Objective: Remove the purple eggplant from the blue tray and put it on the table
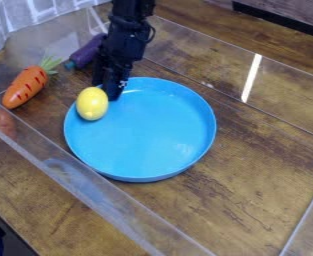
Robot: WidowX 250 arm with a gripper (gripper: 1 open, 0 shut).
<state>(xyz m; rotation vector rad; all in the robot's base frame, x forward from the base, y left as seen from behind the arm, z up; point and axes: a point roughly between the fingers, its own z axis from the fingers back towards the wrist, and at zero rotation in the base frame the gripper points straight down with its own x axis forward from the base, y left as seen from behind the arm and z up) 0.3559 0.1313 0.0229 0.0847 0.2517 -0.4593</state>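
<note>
Beyond the tray's (172,165) far-left rim, the eggplant (84,54) is lying on the worktop (252,190), already outside the dish. Over that rim the gripper (105,82) is pointing steeply down, so I cannot tell how its jaws are standing. A lemon (92,103) is sitting inside.
</note>
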